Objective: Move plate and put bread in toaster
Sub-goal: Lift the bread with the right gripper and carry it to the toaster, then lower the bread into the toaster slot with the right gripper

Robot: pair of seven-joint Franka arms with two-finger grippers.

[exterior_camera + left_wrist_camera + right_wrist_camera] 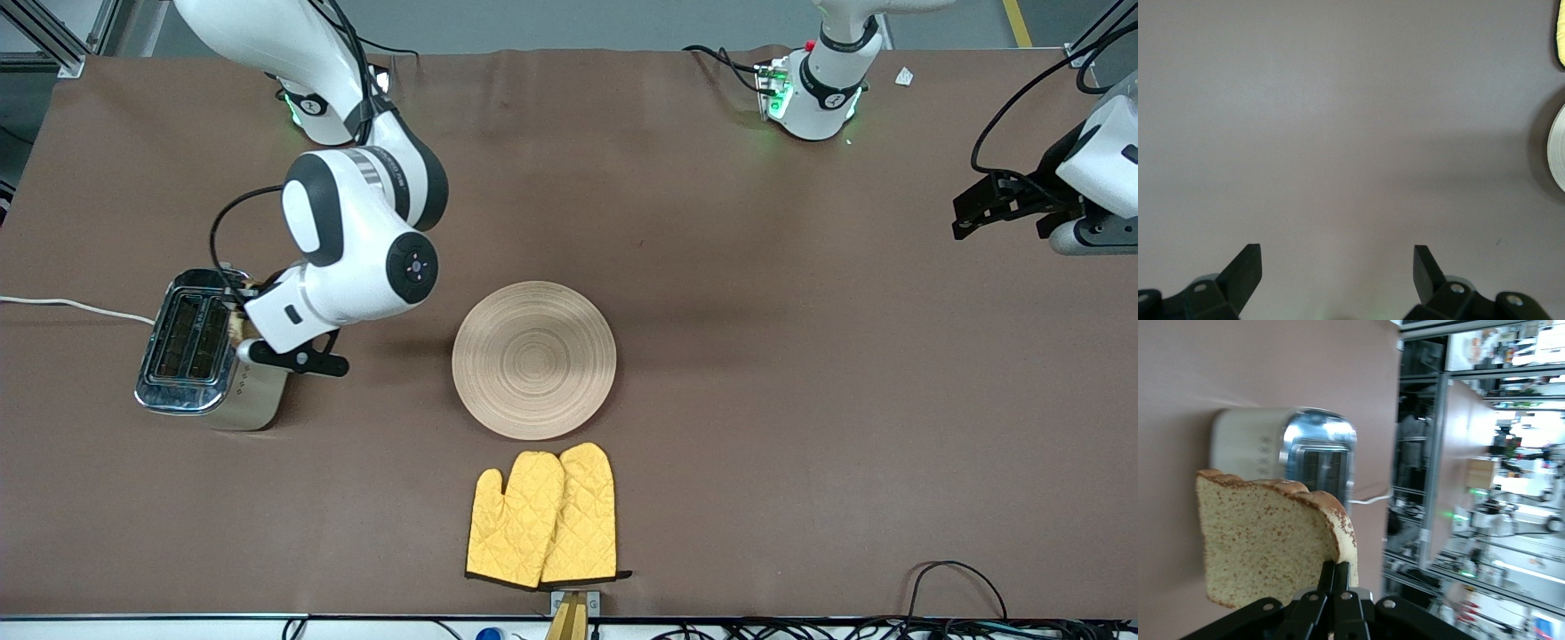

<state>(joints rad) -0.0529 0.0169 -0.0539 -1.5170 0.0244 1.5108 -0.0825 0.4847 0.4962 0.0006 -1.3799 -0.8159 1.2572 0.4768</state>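
My right gripper (245, 336) is shut on the bread (236, 325), a brown slice held upright beside the toaster (189, 351), just over its edge toward the plate. In the right wrist view the fingers (1328, 577) pinch the slice (1268, 543) at its crust, with the cream toaster (1305, 450) and its two chrome-rimmed slots below it. The round wooden plate (533, 359) lies bare at the table's middle. My left gripper (964, 216) waits open and empty over the table's left-arm end; its view shows bare cloth between the jaws (1338, 263) and the plate's rim (1558, 150).
Two yellow oven mitts (542, 520) lie nearer the front camera than the plate; one corner shows in the left wrist view (1560, 33). The toaster's white cord (71, 305) runs off the table at the right arm's end.
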